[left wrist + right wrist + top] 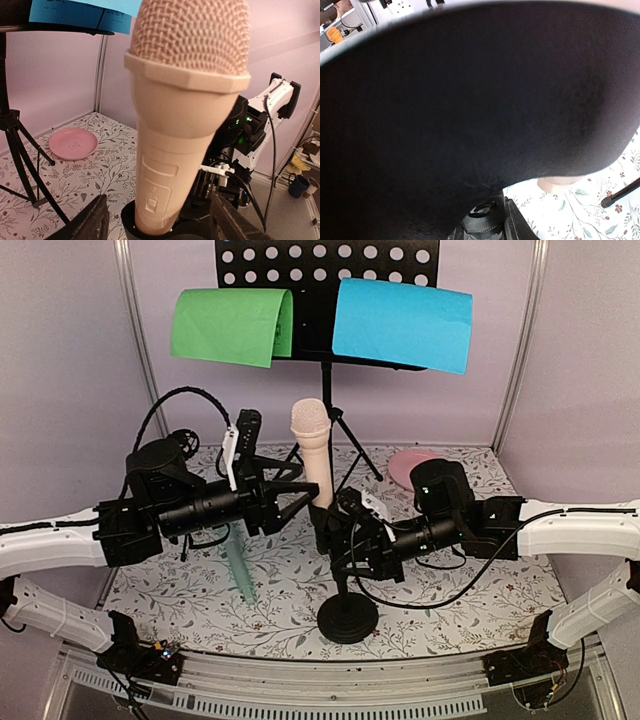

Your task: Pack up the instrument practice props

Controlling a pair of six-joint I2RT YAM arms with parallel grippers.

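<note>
A pink toy microphone (310,452) stands upright in the cup of a black mic support (347,618) at mid-table. My left gripper (298,488) is open, its fingers (85,222) flanking the pink microphone (185,100) low on its handle with a gap on each side. My right gripper (338,540) is shut on the support's stem just under the cup, whose dark underside (470,100) fills the right wrist view. A mint recorder (240,568) lies on the table beneath my left arm. The black perforated music rack (325,262) holds a green sheet (232,327) and a blue sheet (402,323).
The round pink plate (410,465) lies at the back right, near the rack's tripod legs (350,440). Purple walls close the back and sides. The tripod legs (20,165) stand just left of the microphone in the left wrist view.
</note>
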